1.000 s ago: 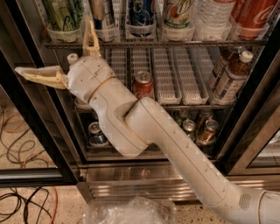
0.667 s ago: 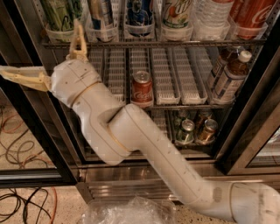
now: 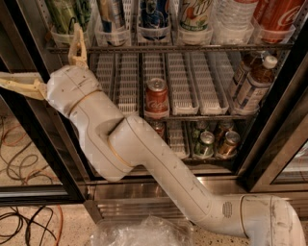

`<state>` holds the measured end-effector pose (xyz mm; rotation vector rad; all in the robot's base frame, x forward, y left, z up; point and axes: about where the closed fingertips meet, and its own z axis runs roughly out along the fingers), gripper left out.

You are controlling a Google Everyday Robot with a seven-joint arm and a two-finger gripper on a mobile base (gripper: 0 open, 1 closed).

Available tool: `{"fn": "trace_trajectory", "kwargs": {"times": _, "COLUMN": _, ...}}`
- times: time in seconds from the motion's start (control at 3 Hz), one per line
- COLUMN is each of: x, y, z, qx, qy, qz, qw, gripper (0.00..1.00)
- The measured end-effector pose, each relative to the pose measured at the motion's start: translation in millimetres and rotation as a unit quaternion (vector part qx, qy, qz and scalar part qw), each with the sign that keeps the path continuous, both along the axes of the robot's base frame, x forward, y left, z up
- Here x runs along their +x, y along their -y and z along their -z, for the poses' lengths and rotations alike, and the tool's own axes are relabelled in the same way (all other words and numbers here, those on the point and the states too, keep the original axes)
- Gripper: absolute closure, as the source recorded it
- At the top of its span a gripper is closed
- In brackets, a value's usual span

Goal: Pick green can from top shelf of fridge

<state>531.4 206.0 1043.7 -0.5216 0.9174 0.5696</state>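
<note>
The green can (image 3: 65,14) stands at the far left of the top shelf (image 3: 192,48), in a translucent cup-like tray front; only its lower part is in view. My gripper (image 3: 39,54) is open wide, just below and left of the can, at the left edge of the fridge (image 3: 272,120). One tan finger (image 3: 77,45) points up and reaches the tray under the can. The other finger (image 3: 21,86) points left, outside the door frame. Nothing is held. My white arm (image 3: 144,158) crosses the lower racks.
Right of the green can on the top shelf stand a silver-blue can (image 3: 111,17), a blue can (image 3: 154,14), a white-and-green can (image 3: 196,14) and a red can (image 3: 276,17). A red can (image 3: 157,98) and bottles (image 3: 252,81) sit on the middle rack. Cables (image 3: 24,221) lie on the floor.
My gripper and wrist have moved left, from under the second lane to under the green can's lane. One finger now sticks out past the left door frame. The jaws stay open.
</note>
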Motion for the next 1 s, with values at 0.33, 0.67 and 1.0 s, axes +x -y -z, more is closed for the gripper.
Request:
{"fn": "trace_trajectory", "kwargs": {"times": 0.33, "x": 2.7, "y": 9.8, "z": -4.5, "qx": 0.005, "qy": 0.005, "qz": 0.015, "qw": 0.9999, "gripper": 0.00}}
{"fn": "trace_trajectory", "kwargs": {"times": 0.67, "x": -7.8, "y": 28.3, "z": -11.1, "qx": -0.001, "qy": 0.012, "qz": 0.040, "qw": 0.9991, "gripper": 0.00}}
{"fn": "trace_trajectory", "kwargs": {"times": 1.0, "x": -26.3, "y": 48.0, "z": -11.7, "qx": -0.022, "qy": 0.004, "qz": 0.048, "qw": 0.9986, "gripper": 0.00}}
